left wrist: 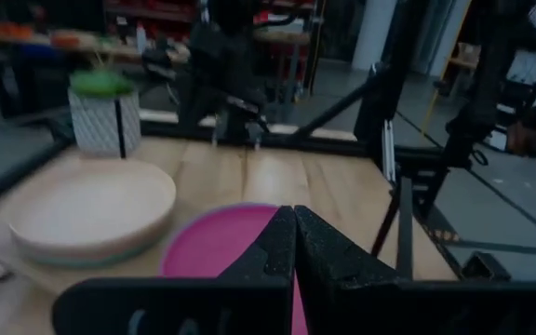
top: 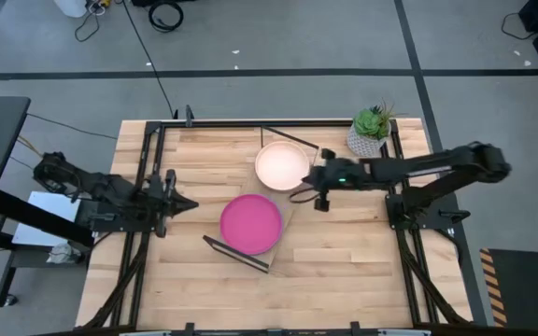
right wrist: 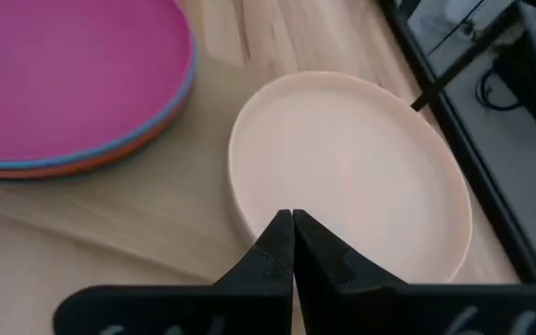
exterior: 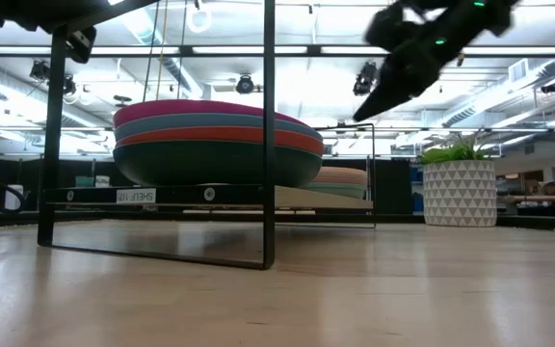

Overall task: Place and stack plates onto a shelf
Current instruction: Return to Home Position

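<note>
Two stacks of plates rest on the shelf (top: 286, 222). The near stack has a magenta plate (top: 250, 224) on top, over blue, orange and dark teal ones (exterior: 215, 145). The far stack has a cream plate (top: 282, 166) on top (right wrist: 352, 177). My right gripper (top: 308, 183) is shut and empty; it hangs in the air above the cream plate's right rim, well clear of it in the low view (exterior: 369, 106). My left gripper (top: 183, 203) is shut and empty at the table's left side, pointing toward the stacks (left wrist: 294, 223).
A small potted green plant (top: 372, 131) in a white patterned pot stands at the table's far right corner, just behind my right arm. The shelf's black wire frames stand at its near end (top: 236, 254) and far end (top: 288, 140). Black rails run along the table's left and right edges.
</note>
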### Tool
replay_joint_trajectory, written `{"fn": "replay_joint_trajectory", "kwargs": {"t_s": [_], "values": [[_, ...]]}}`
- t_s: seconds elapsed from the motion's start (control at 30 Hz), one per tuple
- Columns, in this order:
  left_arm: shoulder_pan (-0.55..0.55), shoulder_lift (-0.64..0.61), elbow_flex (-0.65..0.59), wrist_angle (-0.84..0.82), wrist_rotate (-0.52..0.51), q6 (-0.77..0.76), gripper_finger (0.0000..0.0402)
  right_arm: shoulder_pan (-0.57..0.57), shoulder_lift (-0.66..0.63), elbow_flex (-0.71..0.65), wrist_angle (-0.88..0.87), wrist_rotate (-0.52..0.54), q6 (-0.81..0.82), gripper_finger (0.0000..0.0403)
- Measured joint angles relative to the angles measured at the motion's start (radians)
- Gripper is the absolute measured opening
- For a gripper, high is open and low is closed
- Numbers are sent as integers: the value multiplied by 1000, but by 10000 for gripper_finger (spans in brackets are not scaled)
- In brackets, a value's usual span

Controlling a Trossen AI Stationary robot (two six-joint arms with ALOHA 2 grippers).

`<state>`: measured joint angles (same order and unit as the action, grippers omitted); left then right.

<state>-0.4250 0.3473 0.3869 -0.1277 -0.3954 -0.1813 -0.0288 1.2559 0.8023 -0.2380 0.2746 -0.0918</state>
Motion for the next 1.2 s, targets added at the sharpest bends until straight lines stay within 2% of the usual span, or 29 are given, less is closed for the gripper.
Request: {"fn": "replay_joint_trajectory", "kwargs": {"t_s": [0.23,0.37,0.43,0.53,0.77,0.97,1.07,1.2], "values": [[1,-218,-134,27,0,133,7,-40,-326,-309,291,-80,42,6],[1,-349,-222,56,-2,194,7,-100,-486,-504,514,-180,93,6],[3,-345,-232,83,-7,214,7,-131,-551,-590,609,-198,133,6],[2,-336,-231,95,4,220,7,-166,-636,-683,663,-197,177,5],[2,-344,-231,89,-7,221,7,-225,-788,-796,672,-249,227,5],[2,-344,-231,97,-8,270,7,-251,-866,-796,634,-276,206,5],[2,-343,-231,98,-10,312,7,-263,-883,-796,651,-219,192,6],[2,-343,-231,98,-10,288,7,-263,-884,-796,699,-174,281,20]]}}
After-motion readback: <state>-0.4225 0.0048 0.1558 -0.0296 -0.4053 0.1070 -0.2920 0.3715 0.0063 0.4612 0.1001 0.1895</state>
